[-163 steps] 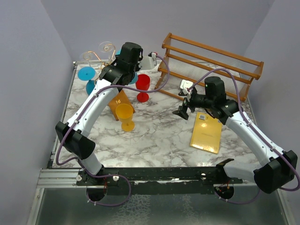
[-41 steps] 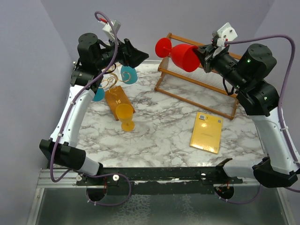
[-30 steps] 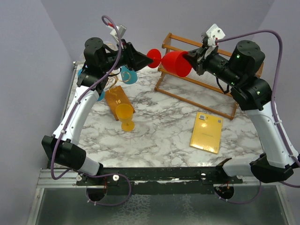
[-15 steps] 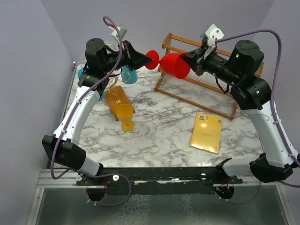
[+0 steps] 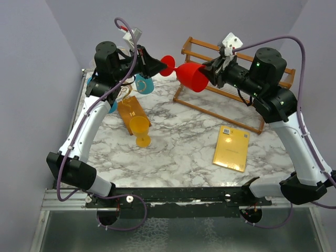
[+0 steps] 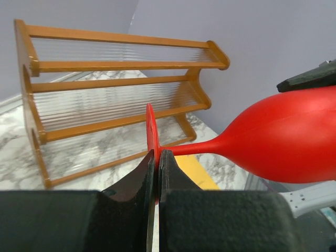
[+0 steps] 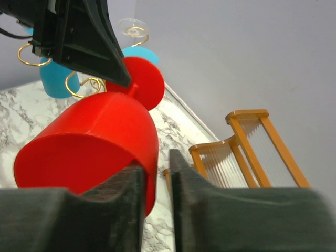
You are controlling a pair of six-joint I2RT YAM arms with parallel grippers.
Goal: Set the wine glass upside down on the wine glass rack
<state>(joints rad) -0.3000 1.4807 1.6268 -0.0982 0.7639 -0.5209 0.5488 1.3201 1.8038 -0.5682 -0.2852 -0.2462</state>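
Note:
A red wine glass [image 5: 191, 77] hangs on its side in the air between both arms, foot to the left. My left gripper [image 5: 160, 66] is shut on the thin edge of its round foot [image 6: 150, 123]. My right gripper [image 7: 156, 173] straddles the bowl's rim [image 7: 89, 142], one finger inside the bowl; the outer finger stands a little off the wall, so it is open. The wine glass rack [image 5: 125, 90], gold wire on an orange-brown base [image 5: 134, 116], stands below my left gripper with teal glasses [image 5: 143, 84] hanging on it.
A large brown slatted wooden rack [image 5: 220, 111] stands at the back right, under the glass. A yellow glass [image 5: 140, 130] stands upright near the small base. A yellow book [image 5: 231, 148] lies at the right front. The grey wall is close behind.
My left gripper has shut on the red glass's foot. My right gripper's jaws have since begun to open around the bowl's rim. The glass has been lifted off the table.

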